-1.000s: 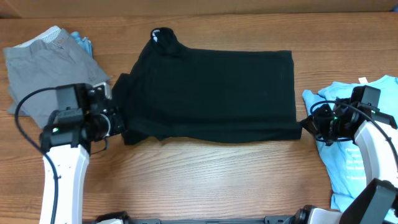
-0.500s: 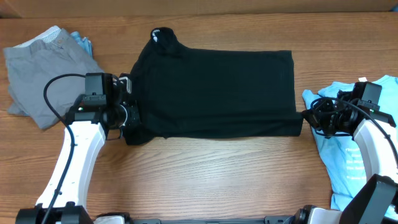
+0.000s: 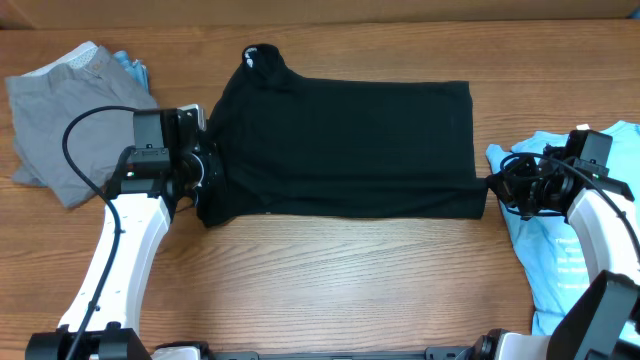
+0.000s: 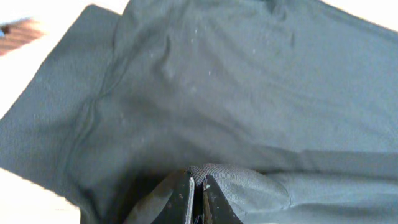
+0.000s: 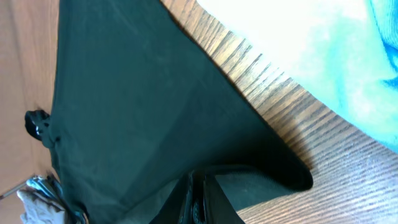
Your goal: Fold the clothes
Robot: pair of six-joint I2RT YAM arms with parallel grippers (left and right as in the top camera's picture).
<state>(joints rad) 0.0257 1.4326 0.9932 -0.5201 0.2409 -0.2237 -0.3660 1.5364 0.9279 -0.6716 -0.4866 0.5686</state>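
Note:
A black shirt (image 3: 345, 140) lies spread across the middle of the table, its front edge folded up over itself. My left gripper (image 3: 207, 170) is shut on the shirt's left front edge; the left wrist view shows the jaws (image 4: 196, 186) pinching a fold of the black cloth (image 4: 249, 93). My right gripper (image 3: 492, 187) is shut on the shirt's right front corner; the right wrist view shows its jaws (image 5: 198, 190) closed on the dark cloth (image 5: 137, 106).
A grey garment (image 3: 70, 105) with a bit of blue cloth (image 3: 132, 68) lies at the far left. A light blue shirt (image 3: 575, 230) lies at the right edge, under my right arm. Bare wood table (image 3: 330, 290) runs along the front.
Both grippers have carried the shirt's front edge away from the front of the table, narrowing the shirt. The left gripper moved right and back; the right moved slightly back.

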